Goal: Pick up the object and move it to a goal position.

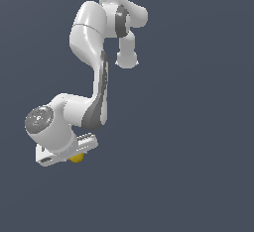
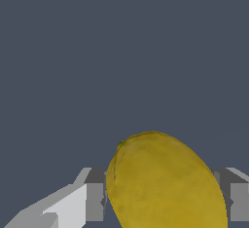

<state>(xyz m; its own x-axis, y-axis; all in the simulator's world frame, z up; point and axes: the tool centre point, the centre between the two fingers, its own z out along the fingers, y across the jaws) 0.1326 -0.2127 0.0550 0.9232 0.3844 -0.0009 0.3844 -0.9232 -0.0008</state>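
**Lemon-like object held between the Panda's fingers**

The white Panda arm (image 1: 92, 72) fills the exterior view's left half, running from its upper joints near 12 o'clock down through a grey-banded link to the wrist at about 8 o'clock. Behind it lies only a flat dark blue-grey backdrop (image 1: 198, 127), with no edge or surface line to tell where the arm stands.

At the arm's low end sits the white gripper (image 1: 74, 154), its body angled from 8 o'clock towards 2 o'clock. Tucked under its lower edge, at roughly 5 o'clock from the round wrist housing, a small part of the yellow-orange object (image 1: 76, 158) peeks out; the rest is hidden by the gripper.

The wrist view shows the object (image 2: 165, 183) large and rounded, tilted, with a grey finger (image 2: 96, 200) pressed close at its 9 o'clock side and a second finger (image 2: 236, 198) at its 3 o'clock side. The fingers stand narrowed around it, closed on the lump.
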